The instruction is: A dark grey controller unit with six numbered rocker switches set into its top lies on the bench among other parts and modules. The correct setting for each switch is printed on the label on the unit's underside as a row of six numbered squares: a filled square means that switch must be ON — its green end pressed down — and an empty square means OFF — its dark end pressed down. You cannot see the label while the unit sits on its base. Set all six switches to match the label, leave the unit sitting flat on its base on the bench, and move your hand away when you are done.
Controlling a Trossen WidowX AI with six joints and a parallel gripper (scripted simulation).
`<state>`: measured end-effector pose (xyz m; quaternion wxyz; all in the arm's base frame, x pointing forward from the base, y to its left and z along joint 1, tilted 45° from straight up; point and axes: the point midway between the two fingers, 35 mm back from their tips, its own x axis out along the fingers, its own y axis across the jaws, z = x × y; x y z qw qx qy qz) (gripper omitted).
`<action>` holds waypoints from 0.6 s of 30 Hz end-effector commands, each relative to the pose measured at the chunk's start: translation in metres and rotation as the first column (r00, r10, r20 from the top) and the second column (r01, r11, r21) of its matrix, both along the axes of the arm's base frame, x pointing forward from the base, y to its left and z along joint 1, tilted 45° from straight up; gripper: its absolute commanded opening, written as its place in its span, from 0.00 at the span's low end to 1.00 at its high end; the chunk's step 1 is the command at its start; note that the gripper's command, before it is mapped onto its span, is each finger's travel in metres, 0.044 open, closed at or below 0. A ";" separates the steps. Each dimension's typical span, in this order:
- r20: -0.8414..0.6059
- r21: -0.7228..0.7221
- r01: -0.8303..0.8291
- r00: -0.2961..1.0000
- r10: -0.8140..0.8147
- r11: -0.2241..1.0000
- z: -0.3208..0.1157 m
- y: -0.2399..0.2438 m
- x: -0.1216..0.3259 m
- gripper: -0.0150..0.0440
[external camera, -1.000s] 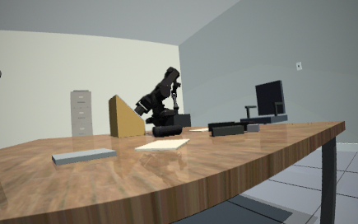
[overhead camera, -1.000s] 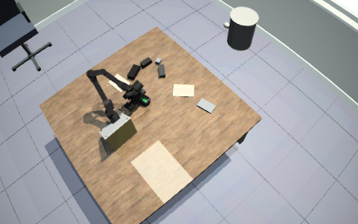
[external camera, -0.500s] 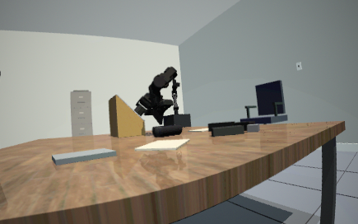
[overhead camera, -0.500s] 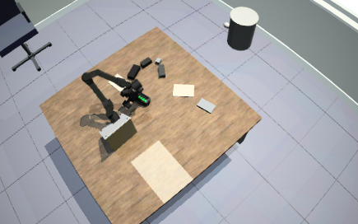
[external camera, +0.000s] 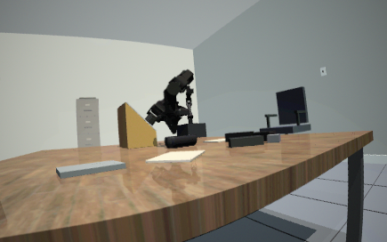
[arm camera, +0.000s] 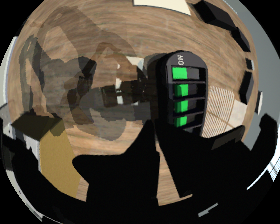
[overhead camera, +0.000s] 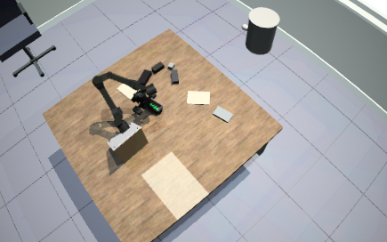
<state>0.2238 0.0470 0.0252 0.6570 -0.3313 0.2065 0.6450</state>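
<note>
The dark grey controller unit (overhead camera: 158, 110) (external camera: 181, 141) (arm camera: 205, 95) sits on the bench with its switches facing up. In the wrist view its ON mark is at the far end, and four rockers show green on their left halves. The green of the farthest one looks wider than that of the three nearer ones. The remaining switches are hidden behind the fingers. The label on the underside is not visible. My gripper (arm camera: 152, 123) is shut, with its fingertips close together beside the unit's left side and nothing seen between them. Whether they touch the unit cannot be told.
A wedge-shaped box (overhead camera: 132, 148) (external camera: 140, 130) (arm camera: 60, 162) stands near the arm's base. Dark modules (overhead camera: 157, 68) (overhead camera: 174, 76) and a small grey block (overhead camera: 171, 66) (external camera: 273, 138) lie beyond the unit. A pale card (overhead camera: 198, 97) (external camera: 176, 157), grey slab (overhead camera: 222, 114) (external camera: 91, 169) and large sheet (overhead camera: 174, 184) lie elsewhere.
</note>
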 end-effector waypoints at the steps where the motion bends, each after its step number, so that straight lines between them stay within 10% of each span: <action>1: 0.005 -0.007 -0.004 1.000 0.004 1.000 0.010 -0.011 0.003 0.39; 12: 0.008 -0.002 0.007 1.000 -0.007 1.000 0.035 -0.035 -0.001 0.88; 18: 0.008 -0.002 0.007 1.000 -0.007 1.000 0.035 -0.035 -0.001 0.61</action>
